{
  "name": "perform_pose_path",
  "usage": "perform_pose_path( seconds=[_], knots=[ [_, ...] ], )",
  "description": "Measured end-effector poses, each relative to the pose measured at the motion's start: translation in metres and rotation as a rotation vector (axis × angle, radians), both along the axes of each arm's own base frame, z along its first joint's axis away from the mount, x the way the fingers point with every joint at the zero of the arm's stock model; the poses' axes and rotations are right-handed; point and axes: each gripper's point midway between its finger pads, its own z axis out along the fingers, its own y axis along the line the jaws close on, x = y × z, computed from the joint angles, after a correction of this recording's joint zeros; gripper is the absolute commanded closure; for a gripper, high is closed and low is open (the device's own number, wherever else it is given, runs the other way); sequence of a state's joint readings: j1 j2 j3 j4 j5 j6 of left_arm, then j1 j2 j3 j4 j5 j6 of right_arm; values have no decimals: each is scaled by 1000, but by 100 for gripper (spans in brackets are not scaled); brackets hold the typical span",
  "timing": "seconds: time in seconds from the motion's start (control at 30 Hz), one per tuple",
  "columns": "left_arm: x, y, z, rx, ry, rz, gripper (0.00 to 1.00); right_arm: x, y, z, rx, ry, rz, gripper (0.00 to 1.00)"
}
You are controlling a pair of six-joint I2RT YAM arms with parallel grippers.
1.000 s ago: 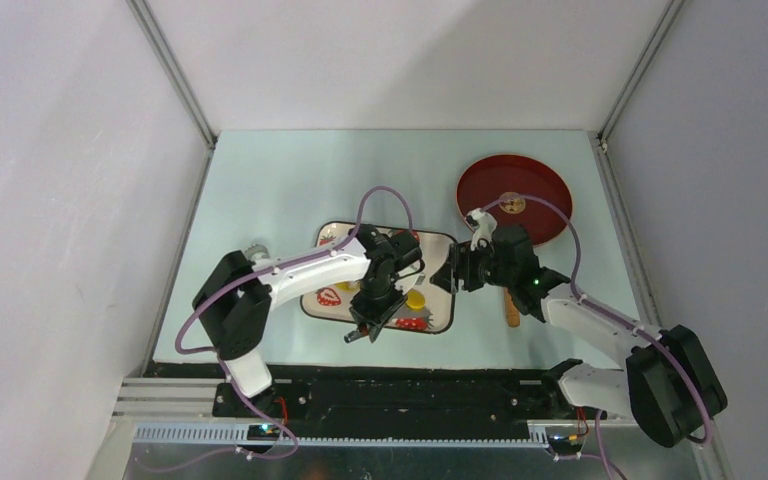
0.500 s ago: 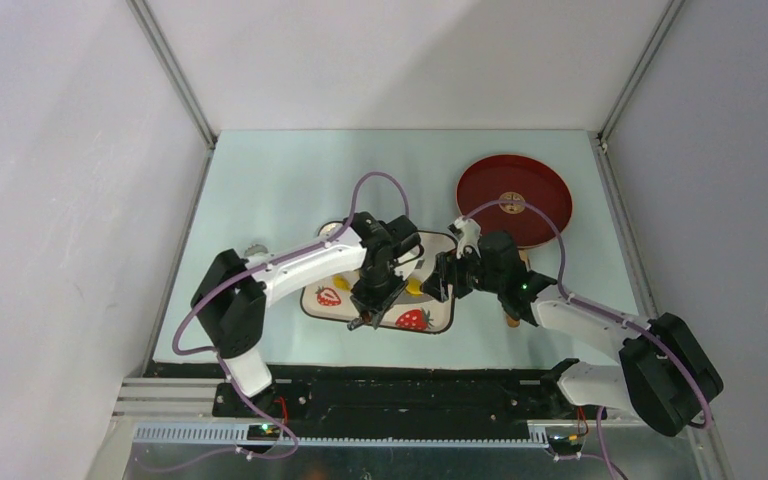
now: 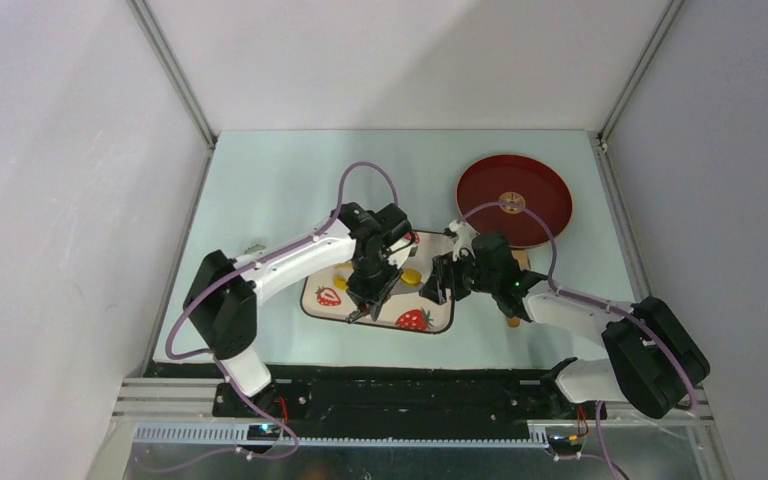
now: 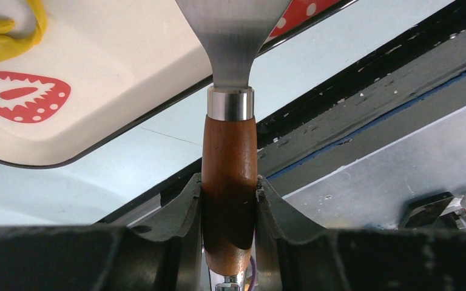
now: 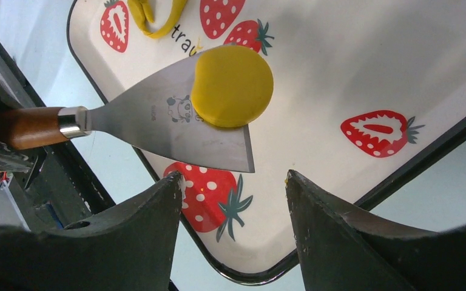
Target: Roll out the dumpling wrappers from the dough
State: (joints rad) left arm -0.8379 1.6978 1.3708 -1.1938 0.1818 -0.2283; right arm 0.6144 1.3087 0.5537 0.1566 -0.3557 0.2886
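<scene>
A bright yellow round wrapper (image 5: pixel 232 88) lies on the steel blade of a scraper (image 5: pixel 158 130), over the strawberry-print tray (image 5: pixel 340 73). It also shows in the top view (image 3: pixel 412 275). My left gripper (image 4: pixel 229 182) is shut on the scraper's wooden handle (image 4: pixel 229 151). The leftover yellow dough (image 5: pixel 155 15) is a ring-shaped strip at the tray's far side, also seen in the left wrist view (image 4: pixel 6 36). My right gripper (image 5: pixel 235 179) is open and empty, hovering over the tray's near right corner, close to the blade. A gold emblem is printed on the red plate (image 3: pixel 540 175).
A wooden rolling pin (image 3: pixel 512 318) lies on the table right of the tray, partly under my right arm. A small metal ring cutter (image 3: pixel 253 247) sits left of the tray. The two arms are close together above the tray (image 3: pixel 438 322).
My left gripper has carried the scraper and yellow wrapper toward the back of the tray. My right gripper has come down a little, over the tray's right side.
</scene>
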Motion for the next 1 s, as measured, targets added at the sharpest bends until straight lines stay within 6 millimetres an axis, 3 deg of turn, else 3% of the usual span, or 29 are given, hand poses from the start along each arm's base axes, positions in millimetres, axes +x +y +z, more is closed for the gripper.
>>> perform_pose_path(
  seconds=[0.37, 0.7, 1.0],
  knots=[
    [1, -11, 15, -69, 0, 1, 100, -3, 3, -5, 4, 16, 28, 31],
    [9, 7, -3, 45, -37, 9, 100, -6, 4, 19, 36, -33, 55, 29],
    [3, 9, -8, 73, 6, -11, 100, 8, -4, 7, 27, 24, 3, 29]
  ],
)
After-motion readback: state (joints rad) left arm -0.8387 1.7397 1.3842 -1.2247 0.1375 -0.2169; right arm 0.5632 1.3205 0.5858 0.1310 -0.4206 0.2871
